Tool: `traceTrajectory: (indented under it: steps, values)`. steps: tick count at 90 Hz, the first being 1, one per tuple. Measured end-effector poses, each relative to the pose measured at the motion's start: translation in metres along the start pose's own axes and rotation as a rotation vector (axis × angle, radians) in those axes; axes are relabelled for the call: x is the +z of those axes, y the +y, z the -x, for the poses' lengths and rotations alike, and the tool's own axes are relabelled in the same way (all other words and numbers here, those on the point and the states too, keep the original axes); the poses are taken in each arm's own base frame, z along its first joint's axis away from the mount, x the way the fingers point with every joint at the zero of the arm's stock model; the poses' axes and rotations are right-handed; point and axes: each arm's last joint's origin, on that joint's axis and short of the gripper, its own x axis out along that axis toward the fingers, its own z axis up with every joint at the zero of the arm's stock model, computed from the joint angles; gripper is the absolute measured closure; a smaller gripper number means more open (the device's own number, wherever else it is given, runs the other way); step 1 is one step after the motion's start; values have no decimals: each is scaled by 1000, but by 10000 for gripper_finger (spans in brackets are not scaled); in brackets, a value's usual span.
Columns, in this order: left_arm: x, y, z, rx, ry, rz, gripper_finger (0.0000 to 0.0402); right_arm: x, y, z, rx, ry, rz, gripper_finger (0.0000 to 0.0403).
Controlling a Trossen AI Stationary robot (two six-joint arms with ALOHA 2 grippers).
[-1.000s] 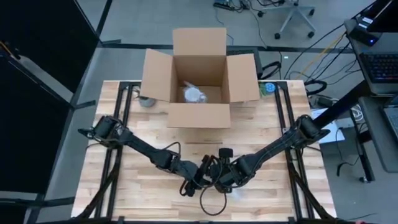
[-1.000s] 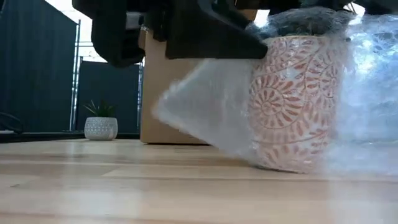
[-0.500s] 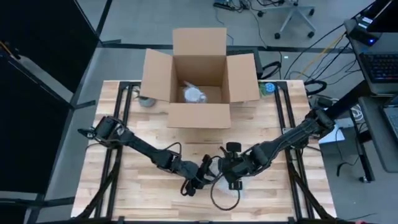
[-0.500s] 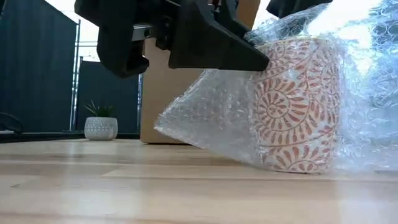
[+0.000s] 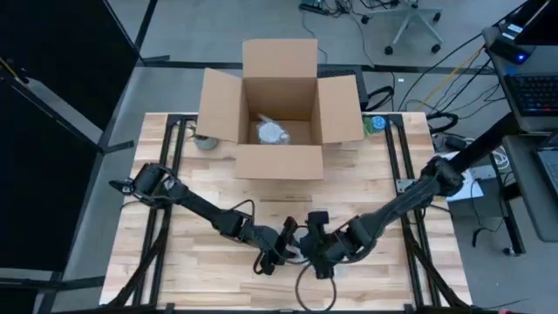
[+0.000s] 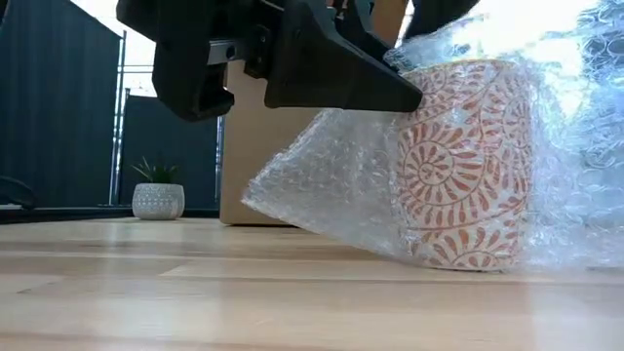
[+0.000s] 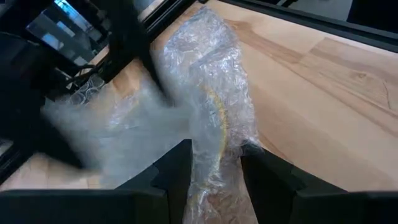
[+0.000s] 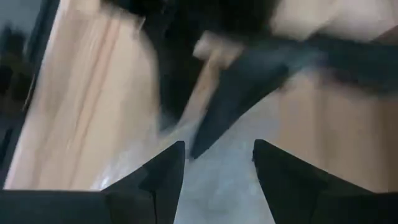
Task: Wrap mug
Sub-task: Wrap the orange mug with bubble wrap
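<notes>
At the low view's right, nearest us, the mug [image 6: 466, 166] stands upright on the table [image 6: 195, 292], half sheathed in bubble wrap [image 6: 331, 185]. We judge the left gripper [image 7: 214, 171] holds the mug by its wrapped rim to keep it steady. Lower centre in the high view, the right gripper [image 8: 217, 155] hovers with fingers apart; at upper centre the cardboard box [image 5: 279, 109] waits open.

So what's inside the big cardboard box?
Looking down into the open cardboard box, there's one pale, roundish bundle on its floor, maybe something already wrapped. I can't tell what it is, and the near wall hides the floor just behind it.
</notes>
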Motion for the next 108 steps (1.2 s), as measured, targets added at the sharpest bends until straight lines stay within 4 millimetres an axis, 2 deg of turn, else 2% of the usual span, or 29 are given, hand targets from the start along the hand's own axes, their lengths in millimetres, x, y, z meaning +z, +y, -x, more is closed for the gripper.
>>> traceTrajectory:
  steps: [5, 16, 45, 54, 71, 98, 108]
  values:
    - [0, 0, 0, 0, -4, 1, 277, -3, 3, -6, 43, 49, -9, 225]
    - [0, 0, 0, -1, -5, 0, 277, -3, 7, -5, 97, 56, -32, 233]
    - [-2, 3, 0, 8, 7, 10, 277, -4, 1, 18, 134, 46, -60, 245]
    - [-2, 3, 0, 8, 7, 29, 277, -3, 3, 18, 142, 30, -64, 245]
    - [-2, 3, 0, 10, 2, 29, 277, -10, 14, -10, 105, 85, -66, 245]
    - [0, 4, -1, 22, -16, 31, 277, -17, 16, -60, 22, 168, -44, 245]
    - [0, 4, -1, 22, -16, 31, 277, -19, 18, -70, 31, 180, -13, 245]
